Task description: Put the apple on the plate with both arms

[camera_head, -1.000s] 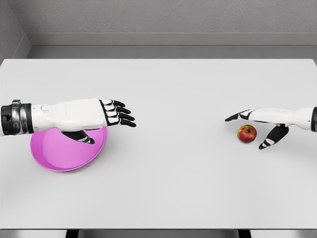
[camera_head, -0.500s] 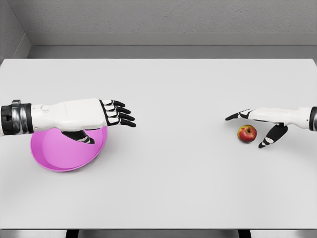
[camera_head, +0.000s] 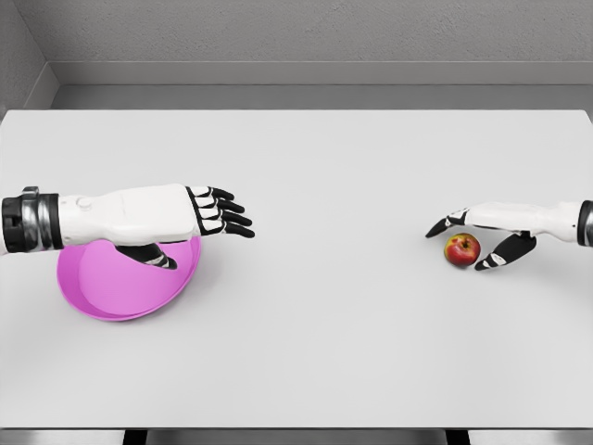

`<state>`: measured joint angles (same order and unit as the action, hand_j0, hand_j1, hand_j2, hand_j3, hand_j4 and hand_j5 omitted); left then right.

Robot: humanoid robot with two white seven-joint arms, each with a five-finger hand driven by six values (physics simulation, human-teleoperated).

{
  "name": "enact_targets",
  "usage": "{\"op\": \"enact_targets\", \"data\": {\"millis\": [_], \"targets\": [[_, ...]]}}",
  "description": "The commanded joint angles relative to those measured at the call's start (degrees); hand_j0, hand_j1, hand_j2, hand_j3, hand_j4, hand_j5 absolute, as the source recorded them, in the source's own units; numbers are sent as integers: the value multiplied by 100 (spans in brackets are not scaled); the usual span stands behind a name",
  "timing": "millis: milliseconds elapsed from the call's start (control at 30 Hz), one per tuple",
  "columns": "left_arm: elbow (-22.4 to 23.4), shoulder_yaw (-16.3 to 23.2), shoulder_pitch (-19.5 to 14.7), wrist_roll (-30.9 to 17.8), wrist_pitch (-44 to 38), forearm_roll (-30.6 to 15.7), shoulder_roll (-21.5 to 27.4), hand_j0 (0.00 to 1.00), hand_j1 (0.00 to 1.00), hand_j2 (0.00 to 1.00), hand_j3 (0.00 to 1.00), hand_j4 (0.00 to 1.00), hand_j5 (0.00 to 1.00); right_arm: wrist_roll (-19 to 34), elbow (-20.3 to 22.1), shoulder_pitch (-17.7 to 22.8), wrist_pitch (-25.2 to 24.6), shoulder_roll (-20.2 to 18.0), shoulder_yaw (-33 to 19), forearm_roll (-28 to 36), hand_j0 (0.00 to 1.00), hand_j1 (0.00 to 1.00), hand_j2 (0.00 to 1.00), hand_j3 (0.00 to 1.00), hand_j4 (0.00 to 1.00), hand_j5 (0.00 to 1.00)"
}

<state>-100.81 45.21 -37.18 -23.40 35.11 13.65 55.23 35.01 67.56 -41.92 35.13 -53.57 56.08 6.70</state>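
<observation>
Reaching in from the right, my right robot hand (camera_head: 477,234) arches over the apple (camera_head: 461,248), with its fingers (camera_head: 443,223) curving round the far side and the thumb low on the near side. I judge this a cupping pose meant to enclose the fruit from above; the digits look spread and I see no firm contact yet, so I read it as holding nothing. The apple sits on the white surface (camera_head: 315,324) at the right, well apart from the plate (camera_head: 120,287).

My left robot hand (camera_head: 218,215) hovers flat above the far rim of the pink plate, palm down, fingers loosely extended and gripping nothing. I take this as a waiting position, ready to receive the fruit or steady the dish.

As for the plate, the part I can see carries nothing; the left forearm hides its upper portion.
</observation>
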Motion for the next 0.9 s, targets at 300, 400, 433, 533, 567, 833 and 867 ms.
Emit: {"op": "enact_targets", "data": {"millis": [300,400,433,533,567,833,867], "targets": [[0,-3,0,11,-11,-38,-3,100,100,100,100,100,100,-1,3,0,-13,-4,8,-2,47,47,47,47,47,47],[0,-3,0,2,-11,-38,5,100,100,100,100,100,100,-1,3,0,-13,31,8,-2,43,43,43,43,43,43],[0,-3,0,2,-11,-38,5,100,100,100,100,100,100,-1,3,0,-13,31,8,-2,43,43,43,43,43,43],[0,-3,0,2,-11,-38,5,100,100,100,100,100,100,-1,3,-9,-13,84,-1,-2,43,43,43,43,43,43],[0,-3,0,2,-11,-38,5,100,100,100,100,100,100,-1,11,-17,-13,93,-1,-2,41,41,41,41,41,41],[8,-3,0,2,-11,-38,5,100,100,100,100,100,100,-1,64,-123,-13,93,-36,60,41,41,41,41,41,41],[8,-3,0,2,-11,-38,5,100,100,100,100,100,100,-1,73,-132,-13,84,-62,77,41,41,41,41,41,41]]}}
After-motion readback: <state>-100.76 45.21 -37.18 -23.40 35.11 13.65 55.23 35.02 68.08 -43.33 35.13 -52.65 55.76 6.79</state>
